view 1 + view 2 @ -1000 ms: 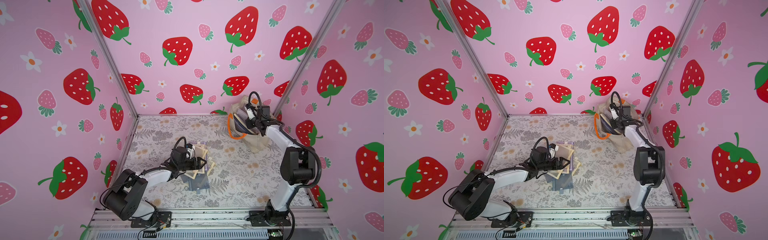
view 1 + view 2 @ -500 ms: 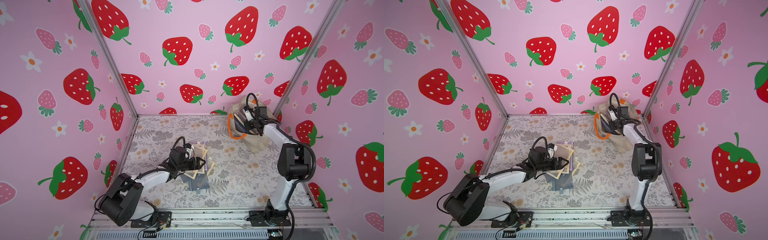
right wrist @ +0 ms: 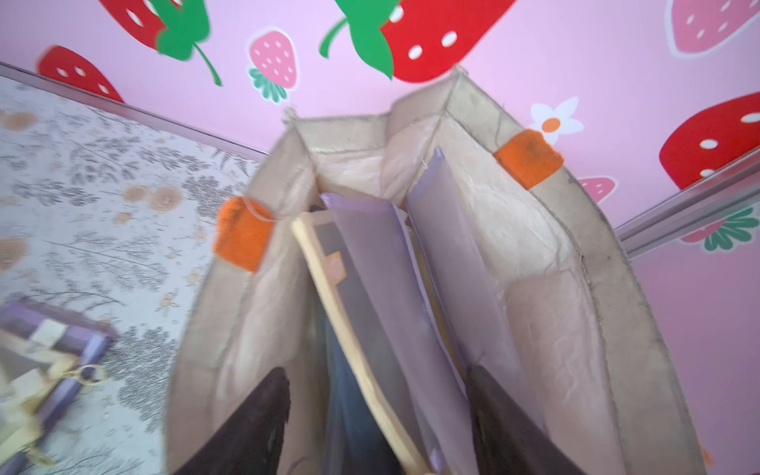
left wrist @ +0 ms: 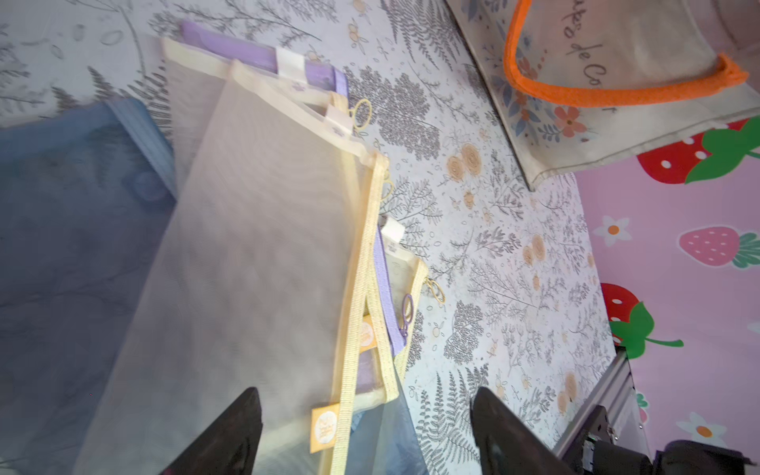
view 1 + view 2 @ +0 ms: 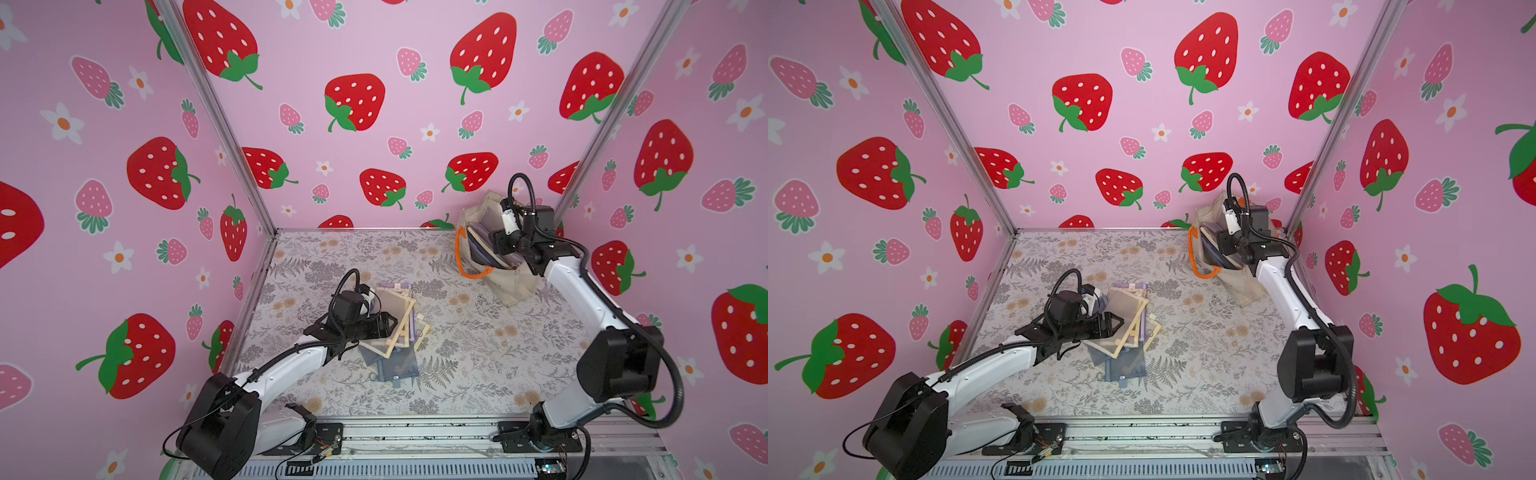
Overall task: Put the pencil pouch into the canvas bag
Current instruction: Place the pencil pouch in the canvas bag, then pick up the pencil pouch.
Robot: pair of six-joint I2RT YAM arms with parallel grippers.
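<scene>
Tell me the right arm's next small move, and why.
Probably lift the right gripper straight up, clear of the canvas bag: its jaws stand apart, and the pouches stand inside the bag, gripped by nothing. The left gripper hovers open over the loose pile.

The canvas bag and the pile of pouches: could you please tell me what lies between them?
Only bare floral tabletop separates the canvas bag and pouch pile, in both top views and the left wrist view.
</scene>
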